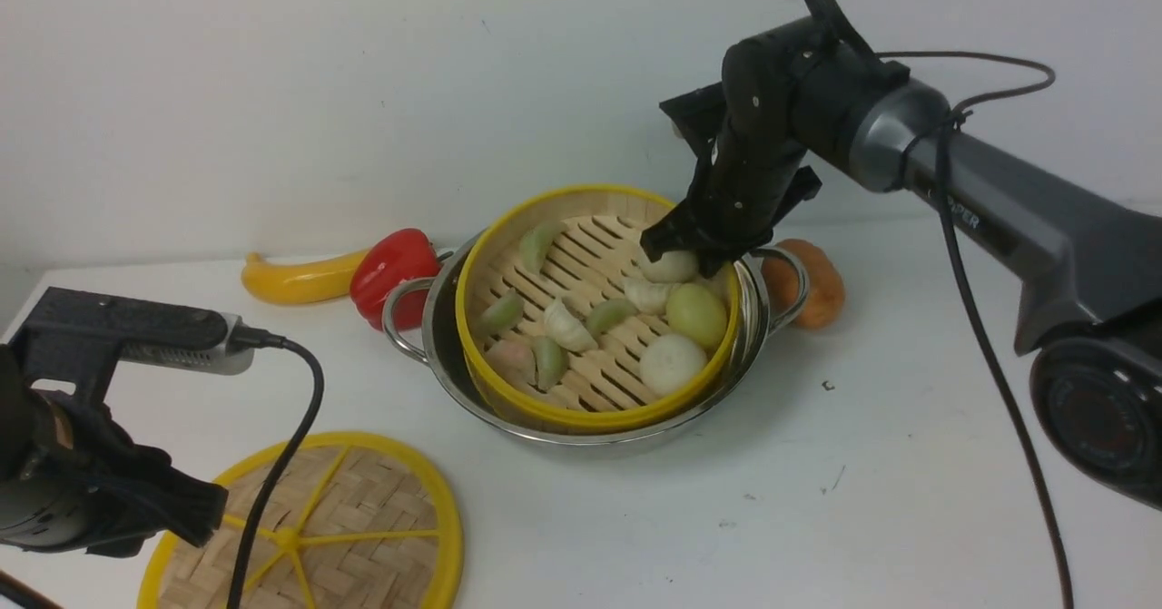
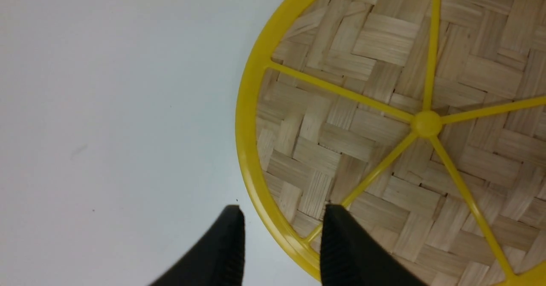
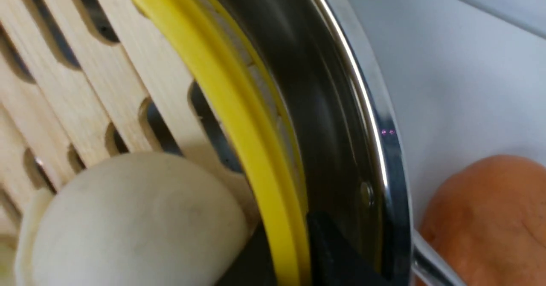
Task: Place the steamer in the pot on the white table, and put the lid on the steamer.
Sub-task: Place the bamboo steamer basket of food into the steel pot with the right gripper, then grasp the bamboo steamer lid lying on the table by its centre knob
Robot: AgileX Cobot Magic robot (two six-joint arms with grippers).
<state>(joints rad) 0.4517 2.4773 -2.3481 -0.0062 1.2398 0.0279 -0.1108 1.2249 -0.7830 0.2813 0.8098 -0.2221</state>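
The steamer [image 1: 581, 418], a bamboo basket with a yellow rim and toy dumplings on its slats, sits inside the steel pot [image 1: 399, 309] on the white table [image 1: 817, 500]. My right gripper [image 1: 685, 250] is at the steamer's far right rim. In the right wrist view its two black fingers pinch the yellow steamer rim [image 3: 222, 85] between them, right gripper [image 3: 288, 252], one finger beside a white bun [image 3: 136, 218], the other against the pot wall [image 3: 379, 119]. The lid [image 1: 363, 527] lies flat at the front left. My left gripper [image 1: 204, 514] hovers open over the lid [image 2: 362, 128] edge, left gripper [image 2: 281, 211].
A red pepper [image 1: 390, 269] and a yellow banana-shaped toy [image 1: 290, 279] lie behind the pot on the left. An orange potato-like toy [image 1: 817, 282] rests against the pot's right handle, also close to my right fingers as the orange toy [image 3: 490, 218]. A wall stands behind.
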